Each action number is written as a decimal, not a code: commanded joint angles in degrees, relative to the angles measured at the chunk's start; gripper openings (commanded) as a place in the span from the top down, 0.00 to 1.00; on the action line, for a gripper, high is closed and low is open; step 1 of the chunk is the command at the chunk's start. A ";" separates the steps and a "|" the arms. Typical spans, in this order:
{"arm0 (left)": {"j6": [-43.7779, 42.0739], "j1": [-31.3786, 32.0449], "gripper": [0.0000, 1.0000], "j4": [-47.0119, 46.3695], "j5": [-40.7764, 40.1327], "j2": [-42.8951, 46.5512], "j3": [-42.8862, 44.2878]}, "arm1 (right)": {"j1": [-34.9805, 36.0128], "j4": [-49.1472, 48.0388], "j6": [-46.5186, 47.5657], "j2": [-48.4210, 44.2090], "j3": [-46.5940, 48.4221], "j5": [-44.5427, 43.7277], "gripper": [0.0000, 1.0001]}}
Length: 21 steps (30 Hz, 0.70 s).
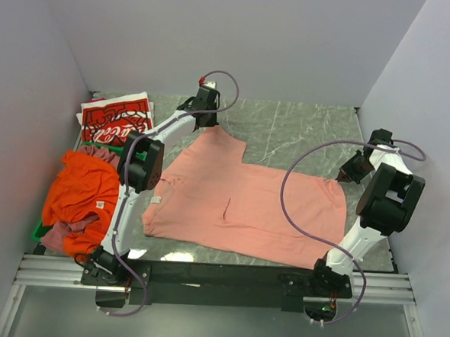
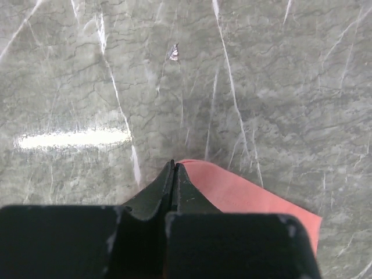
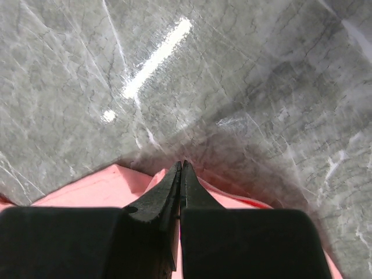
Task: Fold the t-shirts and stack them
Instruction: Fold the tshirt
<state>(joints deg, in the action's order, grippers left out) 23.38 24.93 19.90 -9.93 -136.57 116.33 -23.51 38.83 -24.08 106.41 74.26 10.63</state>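
Altogether four t-shirts (image 1: 82, 190), pink one (image 1: 238, 204) spread flat

A glossy, marble-veined table (image 1: 304, 131) is seen, glare caught on it; the salmon-pink t-shirt (image 1: 245, 208) is shown as soft matt cloth; the fingers (image 2: 154, 200) are seen in matt black plastic.

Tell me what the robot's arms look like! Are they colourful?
Mostly white tubes with chunky black joints. The left arm and right arm each trail a looping purple cable. The jaws are black and taper to thin tips.
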 commanded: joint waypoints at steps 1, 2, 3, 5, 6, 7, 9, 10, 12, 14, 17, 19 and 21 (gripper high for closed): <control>-0.70 -0.32 1.00 -1.62 1.67 2.54 2.31 | 0.13 1.51 1.05 -1.91 3.43 0.44 0.99; -0.87 -0.32 1.00 -1.62 1.67 2.19 3.36 | 0.13 1.51 1.05 -1.82 3.70 0.53 0.99; -0.96 -0.41 1.00 -1.62 1.59 2.01 3.63 | 0.13 1.51 1.22 -1.73 4.14 0.62 0.99; -1.32 -0.93 1.00 -1.80 2.11 1.05 5.03 | 0.13 1.86 1.40 -0.68 5.98 0.44 0.99; -1.14 -1.19 1.00 -1.45 2.46 0.61 5.74 | 0.13 2.47 1.40 -0.07 7.73 0.35 0.99; -1.31 -1.46 1.00 -1.36 2.99 -0.26 6.44 | 0.13 2.74 1.40 0.98 8.61 0.18 0.99; -1.67 -2.16 1.00 -1.97 3.78 -0.88 7.85 | 0.13 3.01 1.14 1.95 10.81 0.27 0.99; -1.75 -2.34 1.00 -2.15 4.13 -1.41 8.29 | 0.13 3.01 0.96 2.65 11.43 0.18 0.99; -1.67 -3.04 1.00 -2.84 5.62 -2.03 9.08 | 0.13 3.44 0.78 4.06 13.53 -0.17 0.99; -1.75 -3.65 1.00 -3.55 7.29 -2.73 9.96 | 0.13 3.80 0.70 5.03 15.64 -0.17 0.99; -1.84 -4.27 1.00 -4.61 8.52 -3.96 12.24 | 0.13 4.15 0.52 6.53 17.41 0.18 0.99; -1.67 -4.71 1.00 -5.39 9.49 -4.49 14.17 | 0.22 4.32 0.35 7.32 19.08 0.53 0.99; -1.41 -5.41 1.00 -6.36 10.80 -4.14 14.80 | 0.30 4.85 0.43 8.11 21.01 0.62 0.99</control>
<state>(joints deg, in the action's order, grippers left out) 22.90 20.25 17.76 -2.28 -141.23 127.26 -23.51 42.57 -23.53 114.10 91.09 10.68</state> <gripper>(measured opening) 0.012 0.012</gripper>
